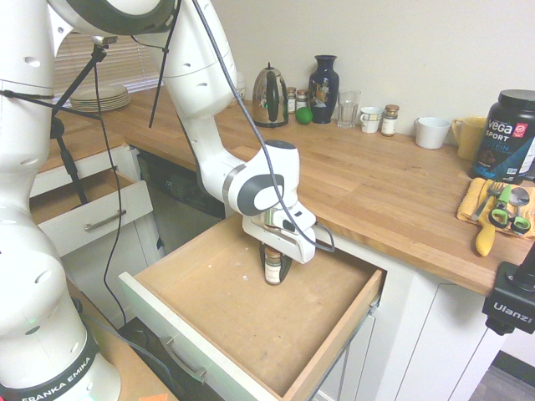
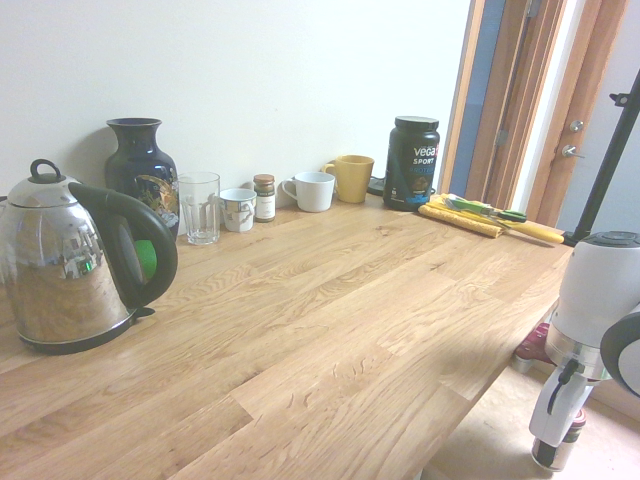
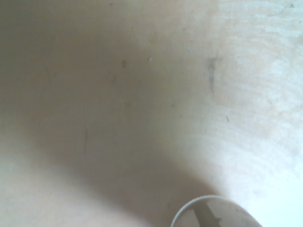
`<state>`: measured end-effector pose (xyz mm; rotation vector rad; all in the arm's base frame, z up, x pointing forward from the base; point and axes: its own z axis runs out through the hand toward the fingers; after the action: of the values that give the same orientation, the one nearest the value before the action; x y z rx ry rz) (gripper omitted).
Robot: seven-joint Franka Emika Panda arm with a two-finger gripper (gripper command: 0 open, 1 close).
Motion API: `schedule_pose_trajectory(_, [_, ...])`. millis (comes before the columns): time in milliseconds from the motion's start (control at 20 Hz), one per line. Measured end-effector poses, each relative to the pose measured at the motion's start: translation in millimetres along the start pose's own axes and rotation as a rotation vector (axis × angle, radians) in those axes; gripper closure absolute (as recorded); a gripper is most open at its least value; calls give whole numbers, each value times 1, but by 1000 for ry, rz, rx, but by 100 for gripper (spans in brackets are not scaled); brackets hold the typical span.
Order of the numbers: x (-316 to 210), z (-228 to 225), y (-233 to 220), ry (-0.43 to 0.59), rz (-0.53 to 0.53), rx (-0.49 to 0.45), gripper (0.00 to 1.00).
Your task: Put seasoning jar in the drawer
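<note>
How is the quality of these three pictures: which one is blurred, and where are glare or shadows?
First exterior view: sharp; the claw holds the seasoning jar over the drawer, where a soft shadow lies. Second exterior view: glare washes out the doorway side; the kettle mirrors the room. Wrist view: out of focus, with a wide dim shadow on the wood.

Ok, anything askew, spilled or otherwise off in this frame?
Nothing stands out. The seasoning jar is upright between the fingers of the gripper, low inside the open drawer. Nothing looks spilled. A smaller drawer at the left also stands open, but looks undamaged.
</note>
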<state>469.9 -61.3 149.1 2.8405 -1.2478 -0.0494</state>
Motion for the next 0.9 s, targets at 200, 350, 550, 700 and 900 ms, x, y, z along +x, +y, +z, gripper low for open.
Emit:
schedule_pose_trajectory(200, [-13,10,6,-13,-3,-7,100])
schedule_pose_trajectory(350, [-17,13,11,-9,-2,-2,100])
schedule_pose_trajectory(550, [-24,14,21,-13,-1,0,0])
schedule_pose_trajectory(700, [-33,15,30,-14,-1,-1,0])
schedule_pose_trajectory(900, [-44,17,37,-19,-5,-5,0])
